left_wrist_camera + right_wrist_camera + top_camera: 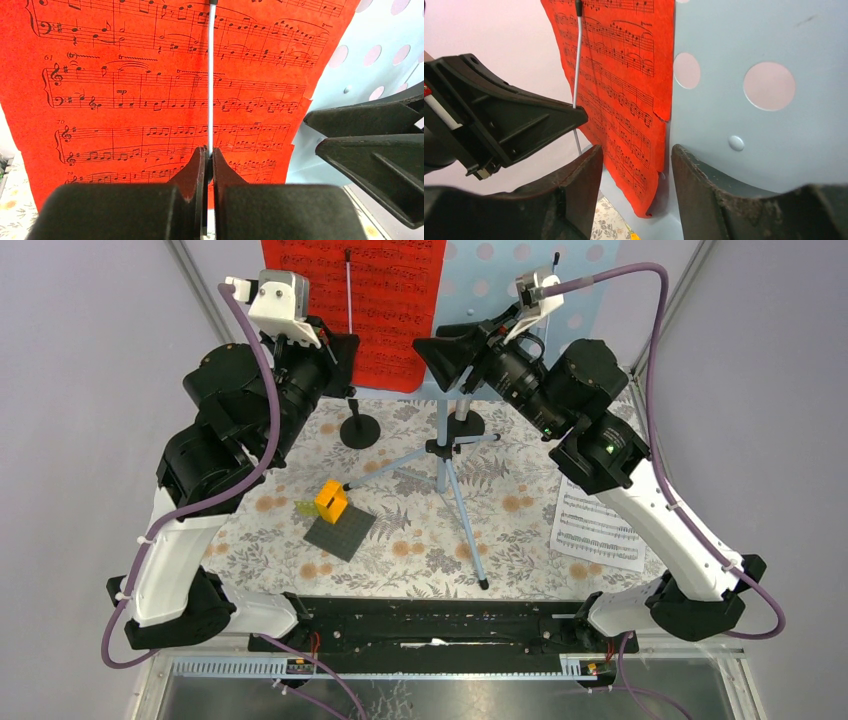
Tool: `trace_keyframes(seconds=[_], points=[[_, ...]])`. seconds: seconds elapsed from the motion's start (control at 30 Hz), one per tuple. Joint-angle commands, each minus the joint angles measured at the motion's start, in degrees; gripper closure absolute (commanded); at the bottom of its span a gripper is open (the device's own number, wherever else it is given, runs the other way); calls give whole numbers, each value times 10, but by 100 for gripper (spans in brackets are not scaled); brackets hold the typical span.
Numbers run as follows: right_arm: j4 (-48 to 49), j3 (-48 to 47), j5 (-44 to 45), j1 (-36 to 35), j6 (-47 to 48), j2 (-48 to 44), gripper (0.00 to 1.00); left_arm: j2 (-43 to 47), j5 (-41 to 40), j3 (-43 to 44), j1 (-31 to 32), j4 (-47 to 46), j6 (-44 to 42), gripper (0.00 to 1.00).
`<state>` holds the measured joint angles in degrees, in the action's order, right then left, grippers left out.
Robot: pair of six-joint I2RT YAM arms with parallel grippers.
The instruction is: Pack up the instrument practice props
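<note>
Step in hand, as judged: freeing the red music sheet (140,100), which is hanging on the sheet-music holder (565,285) at the desk's (420,550) 12 o'clock edge. The left jaws are clenching a thin white rod (210,75) running down the sheet's middle. The right jaws are standing released, straddling the sheet's 3 o'clock edge without pinching it. The next move is probably calling for the rod to be held clear while the right jaws pull the sheet out. Showing: one holder, one red sheet, one white music sheet (597,525) at 4 o'clock, two black mic mounts (359,428) at 11 and 12 o'clock, one orange brick (331,500). One silver microphone is showing.
</note>
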<state>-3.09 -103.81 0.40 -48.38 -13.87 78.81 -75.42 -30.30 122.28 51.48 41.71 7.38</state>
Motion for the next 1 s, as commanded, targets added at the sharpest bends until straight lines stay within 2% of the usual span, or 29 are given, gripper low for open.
trace_keyframes(seconds=[0.0,0.17,0.47,0.53,0.77,0.97], points=[[27,-37,-2,0,11,11,38,4,0,-6,-2,-18,0,100],[26,-70,-1,0,17,29,32,4,3,-5,-2,-18,0,100],[15,-123,-2,0,15,64,31,7,9,-9,-2,-18,2,100],[15,-128,-14,0,12,69,32,7,9,-11,-2,-19,2,100],[19,-133,-66,0,4,76,45,8,12,-11,-2,-18,2,100],[20,-147,-78,0,2,86,42,6,17,-16,-2,-21,4,100]])
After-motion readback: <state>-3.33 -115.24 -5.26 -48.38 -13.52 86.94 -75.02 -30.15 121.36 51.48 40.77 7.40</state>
